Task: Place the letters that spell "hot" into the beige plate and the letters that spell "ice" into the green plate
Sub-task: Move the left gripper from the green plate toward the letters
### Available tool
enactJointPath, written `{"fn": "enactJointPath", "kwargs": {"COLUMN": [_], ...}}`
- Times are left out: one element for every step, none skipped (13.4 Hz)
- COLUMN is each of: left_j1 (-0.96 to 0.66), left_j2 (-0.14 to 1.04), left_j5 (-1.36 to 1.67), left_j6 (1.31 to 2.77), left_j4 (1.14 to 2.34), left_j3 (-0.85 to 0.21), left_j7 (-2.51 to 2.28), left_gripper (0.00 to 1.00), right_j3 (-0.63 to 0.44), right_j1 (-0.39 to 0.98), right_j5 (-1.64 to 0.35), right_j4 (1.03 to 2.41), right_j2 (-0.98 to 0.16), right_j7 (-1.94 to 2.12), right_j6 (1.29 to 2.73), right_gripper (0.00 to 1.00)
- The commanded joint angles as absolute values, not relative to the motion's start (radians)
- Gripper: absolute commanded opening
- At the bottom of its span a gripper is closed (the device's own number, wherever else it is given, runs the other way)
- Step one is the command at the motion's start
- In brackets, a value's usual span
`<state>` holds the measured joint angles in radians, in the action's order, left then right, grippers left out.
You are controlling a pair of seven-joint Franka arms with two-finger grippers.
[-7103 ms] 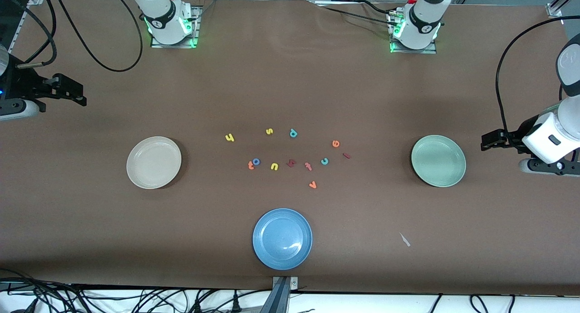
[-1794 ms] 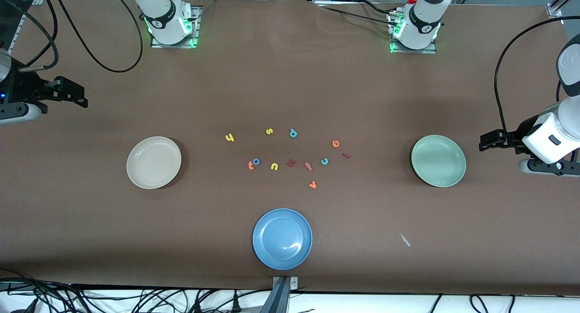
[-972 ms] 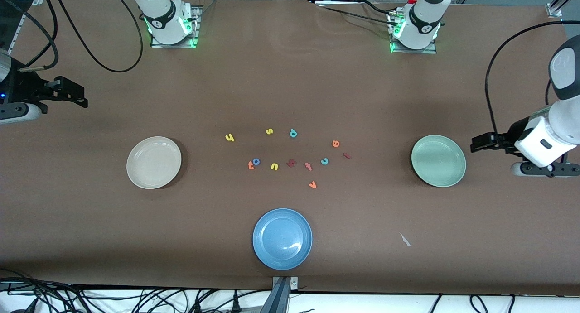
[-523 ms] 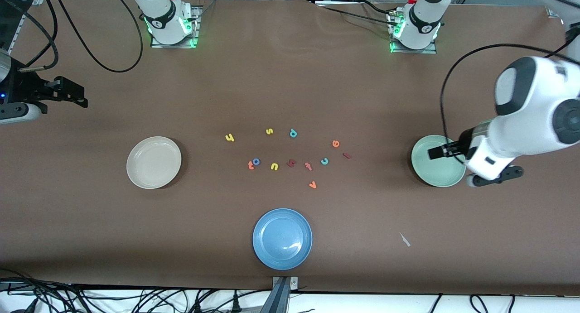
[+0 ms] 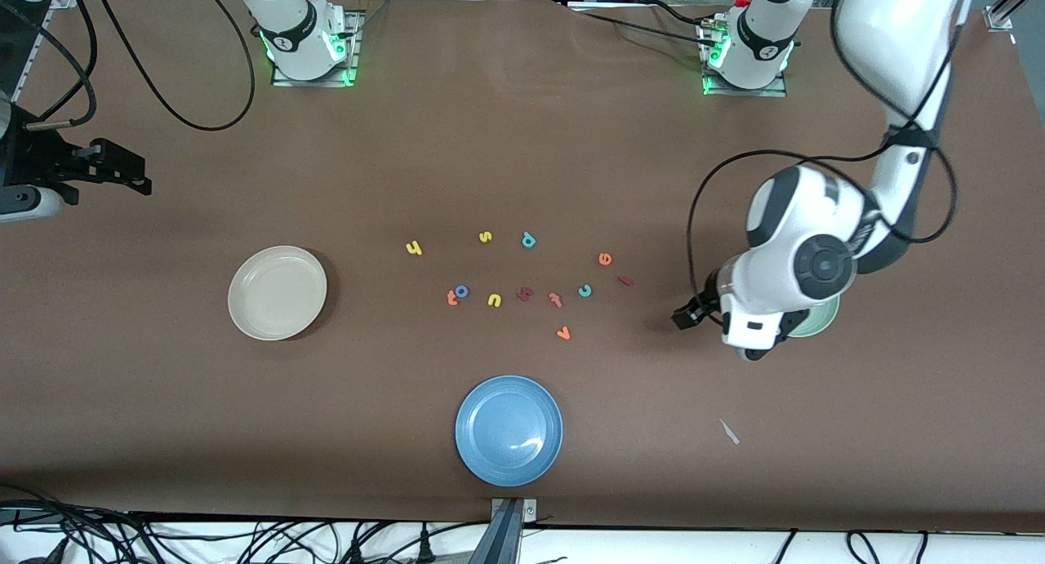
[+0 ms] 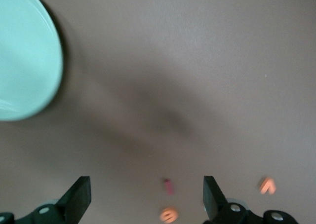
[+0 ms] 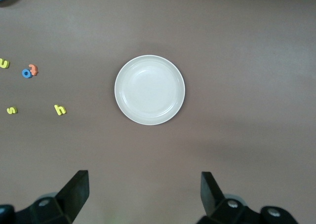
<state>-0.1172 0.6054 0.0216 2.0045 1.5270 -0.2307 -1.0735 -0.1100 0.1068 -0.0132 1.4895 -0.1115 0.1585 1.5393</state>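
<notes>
The yellow h [image 5: 414,248], blue o [image 5: 462,290] and orange t [image 5: 451,298] lie mid-table, toward the beige plate [image 5: 277,292]. The orange e [image 5: 605,259], teal c [image 5: 584,290] and dark red i [image 5: 625,281] lie toward the green plate [image 5: 826,319], which is mostly hidden under the left arm. My left gripper [image 5: 684,317] hangs open and empty over bare table between that plate and the i [image 6: 169,187]. My right gripper [image 5: 135,176] waits open at the right arm's end of the table, looking down on the beige plate [image 7: 149,90].
A blue plate [image 5: 509,430] sits near the front edge. Other letters lie among the task ones: yellow s [image 5: 485,237], teal p [image 5: 528,240], yellow u [image 5: 494,300], a dark red letter [image 5: 524,294], salmon f [image 5: 555,299], orange v [image 5: 562,332]. A pale scrap [image 5: 729,432] lies nearer the camera.
The left arm has swung in from its end of the table, passed over the green plate and now covers most of it. The right gripper has barely shifted. No letter has moved.
</notes>
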Motion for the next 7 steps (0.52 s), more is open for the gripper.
{"fn": "enactJointPath", "kwargs": {"left_j1": [-0.149, -0.155, -0.167, -0.167, -0.176, -0.193, -0.208], "left_j2": [0.649, 0.669, 0.684, 0.684, 0.683, 0.684, 0.692], "left_j5": [0.037, 0.037, 0.037, 0.037, 0.037, 0.035, 0.034], "left_j6": [2.040, 2.052, 2.097, 2.149, 2.193, 2.209, 2.212], "left_j4": [1.525, 1.528, 1.549, 1.590, 1.626, 1.644, 1.647], "left_j3": [-0.221, -0.221, -0.221, -0.221, -0.221, -0.221, -0.219], "left_j7": [-1.211, -1.244, -1.265, -1.282, -1.284, -1.284, -1.288], "left_gripper": [1.00, 1.00, 1.00, 1.00, 1.00, 1.00, 1.00], "right_j3": [-0.106, -0.106, -0.106, -0.106, -0.106, -0.106, -0.106], "right_j1": [0.101, 0.101, 0.101, 0.100, 0.101, 0.101, 0.100], "right_j5": [-0.006, -0.005, -0.005, -0.005, -0.002, -0.002, -0.002], "right_j4": [1.471, 1.471, 1.471, 1.471, 1.471, 1.471, 1.471], "right_j2": [-0.117, -0.117, -0.117, -0.123, -0.124, -0.124, -0.132], "right_j7": [0.150, 0.150, 0.150, 0.150, 0.152, 0.150, 0.144], "right_j6": [1.532, 1.532, 1.532, 1.532, 1.532, 1.532, 1.534], "right_gripper": [1.00, 1.00, 1.00, 1.00, 1.00, 1.00, 1.00]}}
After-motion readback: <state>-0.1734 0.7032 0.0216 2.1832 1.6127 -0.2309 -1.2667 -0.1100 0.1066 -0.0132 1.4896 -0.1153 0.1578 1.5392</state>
